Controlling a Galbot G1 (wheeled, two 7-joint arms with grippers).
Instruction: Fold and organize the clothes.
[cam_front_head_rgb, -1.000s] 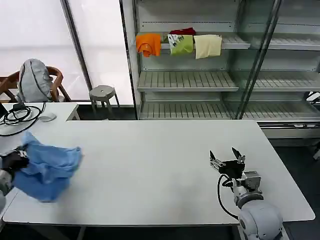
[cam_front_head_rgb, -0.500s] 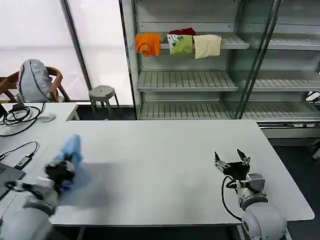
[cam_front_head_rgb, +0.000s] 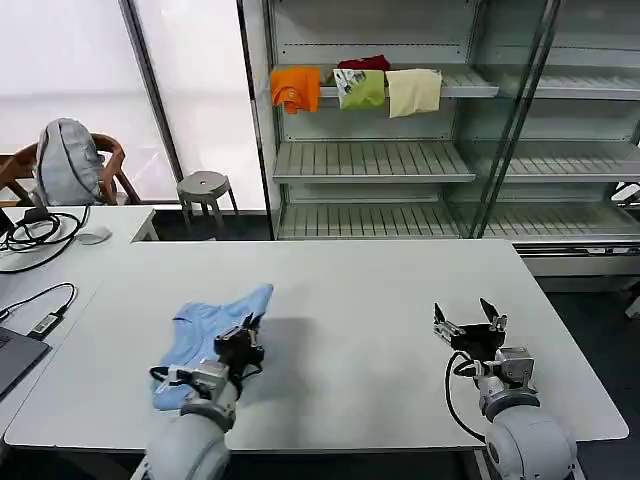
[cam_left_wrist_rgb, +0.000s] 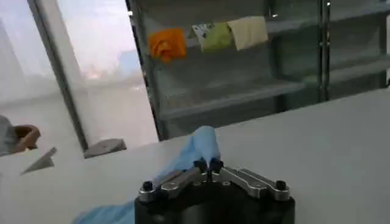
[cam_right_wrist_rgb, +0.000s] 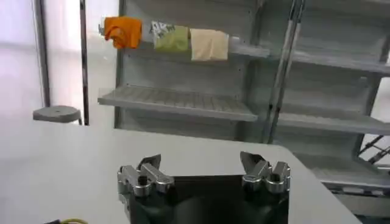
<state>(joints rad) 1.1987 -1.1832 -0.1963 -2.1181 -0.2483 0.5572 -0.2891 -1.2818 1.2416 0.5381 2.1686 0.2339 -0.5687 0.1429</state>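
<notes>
The clothes are one light sky-blue T-shirt (cam_front_head_rgb: 205, 335), bunched up on the white table (cam_front_head_rgb: 360, 300) at its front left. My left gripper (cam_front_head_rgb: 250, 328) is shut on a fold of the T-shirt (cam_left_wrist_rgb: 198, 145), which rises as a blue peak just past the closed fingertips in the left wrist view. My left gripper (cam_left_wrist_rgb: 208, 165) sits over the shirt's right side, and the cloth trails off behind it. My right gripper (cam_front_head_rgb: 468, 322) hangs open over the table's front right with nothing between its fingers (cam_right_wrist_rgb: 148, 164). In the right wrist view my right gripper (cam_right_wrist_rgb: 200, 163) has bare table before it.
A shelving rack (cam_front_head_rgb: 400, 160) stands behind the table, with orange (cam_front_head_rgb: 296, 88), green (cam_front_head_rgb: 362, 87) and cream (cam_front_head_rgb: 414, 91) cloths on an upper shelf. A second table at the left holds cables (cam_front_head_rgb: 30, 232) and a laptop corner (cam_front_head_rgb: 12, 362). A grey backpack (cam_front_head_rgb: 68, 160) rests on a chair, a stool (cam_front_head_rgb: 205, 187) beside it.
My left gripper has swept from the table's far left edge toward the middle, dragging the blue T-shirt with it. The right gripper has barely shifted.
</notes>
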